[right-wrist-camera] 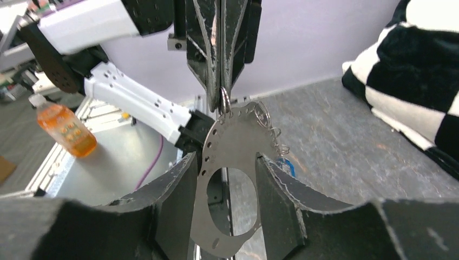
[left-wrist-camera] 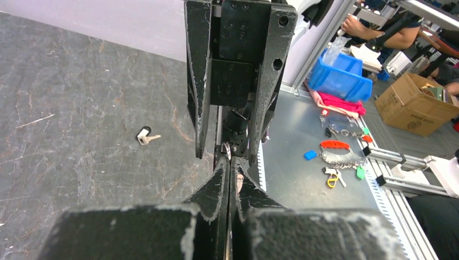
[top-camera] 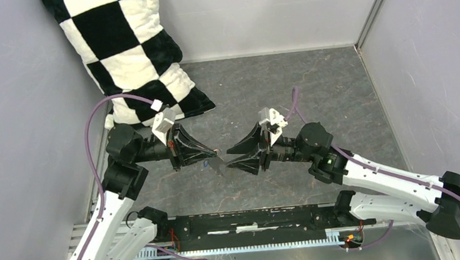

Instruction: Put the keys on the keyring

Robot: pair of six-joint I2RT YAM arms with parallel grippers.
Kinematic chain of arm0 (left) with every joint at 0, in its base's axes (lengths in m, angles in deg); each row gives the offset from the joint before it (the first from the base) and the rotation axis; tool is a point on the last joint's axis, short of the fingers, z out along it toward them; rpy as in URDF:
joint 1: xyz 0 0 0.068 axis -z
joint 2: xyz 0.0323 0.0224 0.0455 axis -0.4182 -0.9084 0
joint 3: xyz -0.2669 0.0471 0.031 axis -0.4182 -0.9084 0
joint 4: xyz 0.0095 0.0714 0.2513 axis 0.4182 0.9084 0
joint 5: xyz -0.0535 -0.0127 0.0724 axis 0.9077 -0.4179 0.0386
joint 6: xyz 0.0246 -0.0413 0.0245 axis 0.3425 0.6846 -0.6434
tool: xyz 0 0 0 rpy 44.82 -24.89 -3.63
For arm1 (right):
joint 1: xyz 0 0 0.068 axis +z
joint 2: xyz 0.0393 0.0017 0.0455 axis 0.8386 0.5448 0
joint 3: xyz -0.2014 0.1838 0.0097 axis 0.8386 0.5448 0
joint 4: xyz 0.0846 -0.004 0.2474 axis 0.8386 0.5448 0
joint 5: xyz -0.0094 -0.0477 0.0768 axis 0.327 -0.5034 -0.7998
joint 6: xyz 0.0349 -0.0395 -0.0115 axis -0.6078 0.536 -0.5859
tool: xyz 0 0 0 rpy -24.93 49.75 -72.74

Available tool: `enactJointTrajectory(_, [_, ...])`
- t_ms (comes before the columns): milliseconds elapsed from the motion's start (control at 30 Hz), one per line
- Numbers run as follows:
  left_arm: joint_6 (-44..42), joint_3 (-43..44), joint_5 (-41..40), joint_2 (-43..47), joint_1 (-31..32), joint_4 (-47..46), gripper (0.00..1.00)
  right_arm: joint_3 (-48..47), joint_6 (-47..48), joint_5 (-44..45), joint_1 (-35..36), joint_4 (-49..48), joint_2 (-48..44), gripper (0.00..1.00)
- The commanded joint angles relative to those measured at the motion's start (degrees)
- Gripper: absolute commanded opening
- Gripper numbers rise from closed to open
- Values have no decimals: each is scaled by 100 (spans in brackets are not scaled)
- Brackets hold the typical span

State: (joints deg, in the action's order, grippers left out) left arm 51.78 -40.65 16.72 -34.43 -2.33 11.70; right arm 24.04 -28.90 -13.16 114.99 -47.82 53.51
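Note:
The keyring (right-wrist-camera: pixel 234 138) is a flat grey metal plate with a big oval hole, small holes along its rim and a few thin wire rings. It hangs from my left gripper (right-wrist-camera: pixel 222 97), which is shut on its top edge. My right gripper (right-wrist-camera: pixel 226 157) is open, with one finger on each side of the plate. From above, the two grippers (top-camera: pixel 215 151) (top-camera: pixel 228 157) meet tip to tip over the table's middle. A blue key tag (right-wrist-camera: pixel 287 165) shows by the plate's left edge. A dark-and-white key (left-wrist-camera: pixel 145 135) lies alone on the table.
A black-and-white checked pillow (top-camera: pixel 129 51) leans in the back left corner. Grey walls close in the table on three sides. A black rail (top-camera: pixel 254 219) runs along the near edge. Beyond it, a metal bench holds loose tags (left-wrist-camera: pixel 335 154) and a blue bin (left-wrist-camera: pixel 338 76).

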Motion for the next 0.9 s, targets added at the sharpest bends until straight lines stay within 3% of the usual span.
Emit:
enactJointTrajectory(0, [721,-9,-206,73,30,-755,2,278,-752,265,-25,-1801,-10,49])
enactJointTrajectory(233, [579,-13,-82,154,32,-768,2,286,-1253,64,-73,-2571,298,48])
enactJointTrajectory(467, [445,22,-54,255,35,-793,2,275,-1531,-51,-289,-2718,393,44])
enactJointTrajectory(867, [486,22,-134,241,37,-841,2,117,-1949,-652,-289,-3245,774,45])
